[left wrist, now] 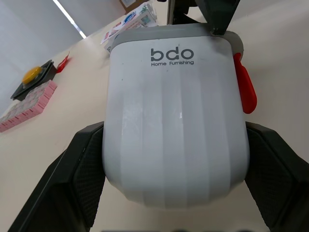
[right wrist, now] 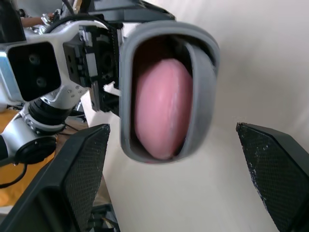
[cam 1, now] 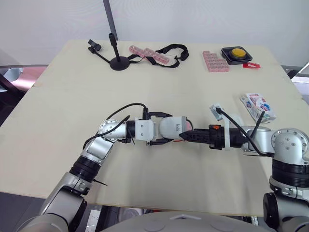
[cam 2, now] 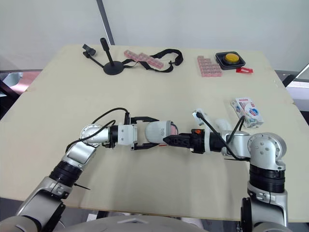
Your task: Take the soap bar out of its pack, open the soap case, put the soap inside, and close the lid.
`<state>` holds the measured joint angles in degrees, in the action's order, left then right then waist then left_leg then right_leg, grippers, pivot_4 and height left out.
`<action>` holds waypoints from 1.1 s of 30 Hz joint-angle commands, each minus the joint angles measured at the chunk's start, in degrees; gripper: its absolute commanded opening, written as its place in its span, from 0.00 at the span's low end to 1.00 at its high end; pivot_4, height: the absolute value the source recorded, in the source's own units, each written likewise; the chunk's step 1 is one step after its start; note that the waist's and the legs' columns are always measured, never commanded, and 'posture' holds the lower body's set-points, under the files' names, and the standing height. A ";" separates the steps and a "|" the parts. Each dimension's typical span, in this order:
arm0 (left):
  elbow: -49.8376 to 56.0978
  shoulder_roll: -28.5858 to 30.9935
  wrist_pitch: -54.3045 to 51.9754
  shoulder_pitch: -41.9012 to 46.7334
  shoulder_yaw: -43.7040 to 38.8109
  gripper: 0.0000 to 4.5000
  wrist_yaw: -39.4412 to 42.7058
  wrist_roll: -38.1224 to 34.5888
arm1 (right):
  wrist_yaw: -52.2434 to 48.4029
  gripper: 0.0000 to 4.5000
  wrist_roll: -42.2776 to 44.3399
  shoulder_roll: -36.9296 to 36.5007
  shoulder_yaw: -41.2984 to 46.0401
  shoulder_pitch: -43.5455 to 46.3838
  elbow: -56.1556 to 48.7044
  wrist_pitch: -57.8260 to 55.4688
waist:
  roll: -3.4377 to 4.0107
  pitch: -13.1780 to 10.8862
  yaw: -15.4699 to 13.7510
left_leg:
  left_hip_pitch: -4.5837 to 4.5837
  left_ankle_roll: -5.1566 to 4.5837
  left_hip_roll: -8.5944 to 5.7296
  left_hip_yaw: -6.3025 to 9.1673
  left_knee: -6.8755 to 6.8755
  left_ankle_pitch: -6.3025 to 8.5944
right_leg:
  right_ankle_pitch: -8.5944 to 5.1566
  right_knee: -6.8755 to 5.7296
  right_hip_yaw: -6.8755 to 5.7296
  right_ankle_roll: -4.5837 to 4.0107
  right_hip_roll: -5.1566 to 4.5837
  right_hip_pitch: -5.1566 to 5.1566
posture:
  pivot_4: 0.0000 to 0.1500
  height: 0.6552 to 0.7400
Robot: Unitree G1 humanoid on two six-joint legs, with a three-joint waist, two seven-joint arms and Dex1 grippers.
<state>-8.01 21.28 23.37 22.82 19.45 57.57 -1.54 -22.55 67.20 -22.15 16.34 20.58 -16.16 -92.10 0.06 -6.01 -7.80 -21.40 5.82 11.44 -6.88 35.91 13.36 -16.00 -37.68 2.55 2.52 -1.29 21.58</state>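
My left gripper is shut on the white soap case, which it holds on its side just above the table's near middle. The left wrist view shows the case's lid with "bdo" lettering between my two fingers and a red tab on one side. My right gripper points at the case's open end, its fingers spread wide and holding nothing. The right wrist view shows the pink soap bar inside the case's grey rim. The soap pack lies at the right edge.
At the table's far side stand a black stand, pink boxes with a black strap, a pink block, a yellow button on a black base and a red piece.
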 commanded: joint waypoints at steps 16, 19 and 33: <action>1.41 -0.40 1.20 0.90 0.47 0.77 -1.99 -0.19 | 10.51 1.00 9.21 3.02 2.23 1.46 3.74 -0.39 | 0.01 -0.01 -0.01 | -0.02 0.01 -0.01 0.00 -0.03 0.00 | 0.00 0.03 -0.08 0.00 -0.02 0.01 | 1.00 1.00; 1.49 -0.39 1.08 0.87 0.53 0.77 -2.04 -0.22 | 11.22 0.94 10.30 2.85 2.01 1.45 4.05 -0.11 | 0.01 -0.01 -0.01 | -0.02 0.01 -0.01 0.00 -0.03 0.01 | 0.00 0.04 -0.08 0.00 -0.02 0.01 | 1.00 1.00; 2.05 -0.68 -0.18 0.95 0.77 0.77 -2.08 -1.10 | 13.35 0.45 14.08 1.72 -0.72 0.63 3.29 2.80 | 0.01 -0.01 -0.02 | -0.02 0.01 -0.01 0.00 -0.04 0.01 | 0.00 0.04 -0.09 0.01 -0.01 0.01 | 1.00 1.00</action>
<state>-8.08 21.07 23.12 22.86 20.47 55.63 -1.53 -9.25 79.28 -19.87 16.09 20.96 -11.57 -89.99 0.08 -6.02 -7.82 -21.43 5.83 11.43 -6.88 35.87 13.37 -16.00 -37.63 2.45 2.52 -1.30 21.59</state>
